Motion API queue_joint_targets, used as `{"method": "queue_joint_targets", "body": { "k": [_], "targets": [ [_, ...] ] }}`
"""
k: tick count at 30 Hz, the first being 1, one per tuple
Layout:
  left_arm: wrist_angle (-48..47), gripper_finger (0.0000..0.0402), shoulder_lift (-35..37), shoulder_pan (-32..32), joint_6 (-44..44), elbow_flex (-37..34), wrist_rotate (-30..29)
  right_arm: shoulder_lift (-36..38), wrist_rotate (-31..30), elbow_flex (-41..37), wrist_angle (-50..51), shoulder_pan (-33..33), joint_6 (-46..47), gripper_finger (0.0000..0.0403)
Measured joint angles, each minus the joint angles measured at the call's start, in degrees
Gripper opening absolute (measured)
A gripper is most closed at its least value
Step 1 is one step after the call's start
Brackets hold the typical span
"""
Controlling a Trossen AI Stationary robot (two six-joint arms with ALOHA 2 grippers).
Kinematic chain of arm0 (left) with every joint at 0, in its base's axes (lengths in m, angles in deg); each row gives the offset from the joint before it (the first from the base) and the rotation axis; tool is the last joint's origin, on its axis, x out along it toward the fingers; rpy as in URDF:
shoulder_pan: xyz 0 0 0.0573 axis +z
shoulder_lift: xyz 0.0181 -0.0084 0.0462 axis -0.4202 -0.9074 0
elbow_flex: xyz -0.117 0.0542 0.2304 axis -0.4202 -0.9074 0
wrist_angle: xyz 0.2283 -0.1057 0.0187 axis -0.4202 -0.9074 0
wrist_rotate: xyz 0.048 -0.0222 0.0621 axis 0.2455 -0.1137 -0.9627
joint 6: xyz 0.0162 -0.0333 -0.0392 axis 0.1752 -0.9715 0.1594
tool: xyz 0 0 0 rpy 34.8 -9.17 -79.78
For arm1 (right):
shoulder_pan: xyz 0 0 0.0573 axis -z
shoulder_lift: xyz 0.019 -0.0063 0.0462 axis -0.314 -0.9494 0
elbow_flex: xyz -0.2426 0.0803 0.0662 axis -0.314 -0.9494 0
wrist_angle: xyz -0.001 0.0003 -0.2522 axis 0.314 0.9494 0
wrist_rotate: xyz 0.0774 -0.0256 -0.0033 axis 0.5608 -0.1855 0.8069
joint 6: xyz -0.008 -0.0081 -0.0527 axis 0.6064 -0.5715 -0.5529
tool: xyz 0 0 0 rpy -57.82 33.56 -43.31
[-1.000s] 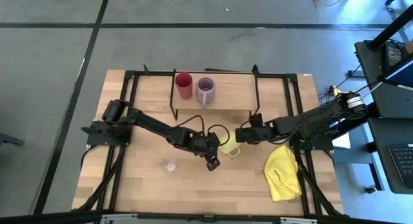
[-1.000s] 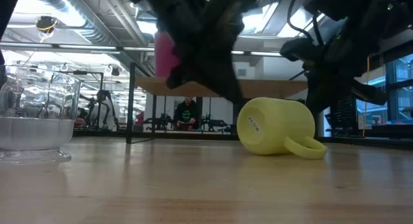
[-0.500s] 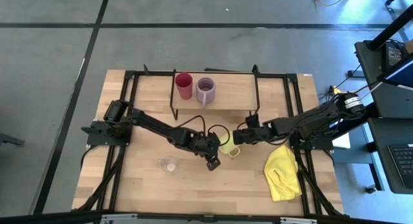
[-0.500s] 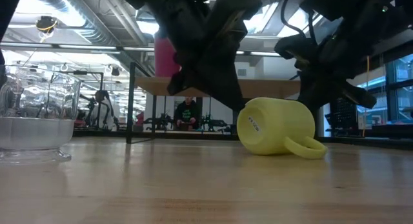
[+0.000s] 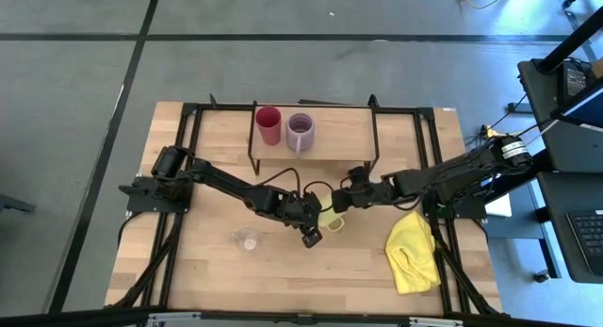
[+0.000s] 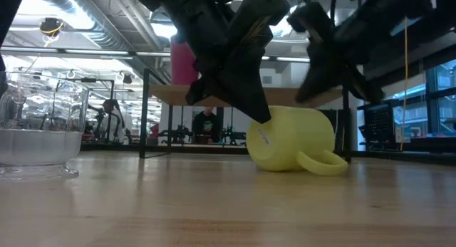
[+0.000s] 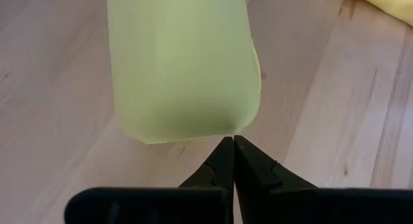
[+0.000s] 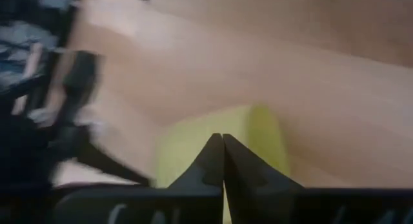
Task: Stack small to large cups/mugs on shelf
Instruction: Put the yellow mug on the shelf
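Yellow-green mug point(image 5: 330, 214) on side mid-table, 6 o'clock of shelf point(image 5: 332, 129). Left gripper point(image 5: 317, 231) and right gripper point(image 5: 341, 201) both pinched closed, left against it, right moving above it, holding nothing. Step: righting mug. Next: open, grasp rim.

I can make out a small dark marking on the base of the yellow-green mug point(image 6: 291, 140), lying on its side, but I cannot read it. Nothing else carries legible text.
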Motion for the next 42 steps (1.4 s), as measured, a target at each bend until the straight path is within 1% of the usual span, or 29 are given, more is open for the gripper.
{"method": "queue_joint_targets", "body": {
  "k": [2, 4, 8, 10, 12, 15, 17, 21, 28, 35, 42],
  "targets": [
    [0.0, 0.0001, 0.0, 0.0, 0.3, 0.0, 0.0, 0.0, 0.2, 2.0, 0.2, 0.0, -1.8, 0.0],
    [0.0, 0.0001, 0.0, 0.0, 0.4, 0.0, 0.0, 0.0, -0.7, 3.9, 2.8, 0.0, -2.7, 0.0],
    [0.0, 0.0001, 0.0, -0.2, 0.4, 0.0, 0.0, 0.0, -5.5, 7.5, 14.9, 0.0, -1.8, 0.0],
    [0.0, 0.0, 0.0, -0.5, 0.4, 0.0, -0.1, 0.0, -4.8, 8.0, 19.9, 0.0, -0.7, 0.0],
    [0.0, 0.0, 0.0, -0.9, 0.4, 0.0, -0.1, 0.0, -2.2, 7.6, 22.1, 0.3, -0.3, 0.0],
    [0.0, 0.0, 0.0, -1.3, 0.4, 0.0, -0.1, -0.4, 1.9, 5.0, 19.9, 0.3, 0.8, 0.0],
    [0.0, 0.0, 0.0, -1.4, 0.4, 0.0, -0.2, -0.6, 3.7, 3.0, 14.6, 0.3, 1.1, 0.0],
    [0.0, 0.0, 0.0, -1.4, 0.4, 0.0, -0.2, -0.8, 3.9, 0.2, 9.3, 0.3, 2.6, 0.0],
    [0.0, 0.0, 0.0, -1.3, 0.4, 0.0, -0.2, -2.5, 6.4, -0.8, 8.7, 0.4, 2.6, 0.0],
    [-0.2, 0.0, 0.0, -1.3, 0.4, 0.0, -0.2, -6.6, 7.8, -0.8, 0.4, 0.4, 0.7, 0.0],
    [-0.2, 0.0, 0.0, -1.3, 0.4, 0.0, -0.4, -7.0, 7.9, -0.8, -6.7, 0.4, -2.2, 0.0]
  ]
}}
